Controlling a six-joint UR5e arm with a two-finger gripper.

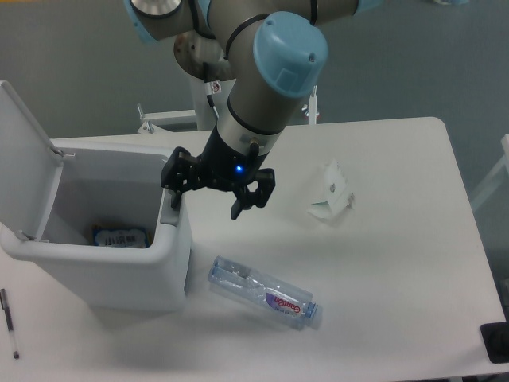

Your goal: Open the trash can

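The trash can (pixel 131 274) is a large boxy white bin at the table's left. Its flat lid (pixel 24 159) stands open, swung up and to the left, so the inside shows. A small blue-and-white packet (pixel 119 236) lies at the bottom. My gripper (pixel 205 205) is black and hangs at the can's right rim, open and empty. Its left finger (pixel 176 187) is at the grey latch (pixel 169 213) on that rim; I cannot tell if it touches. Its right finger (pixel 241 203) is over bare table.
A clear plastic bottle (pixel 266 292) with a red label lies on its side to the right of the can. A crumpled white paper (pixel 330 195) lies right of the gripper. A pen (pixel 9 322) lies at the front left, a dark object (pixel 497 342) at the front right corner.
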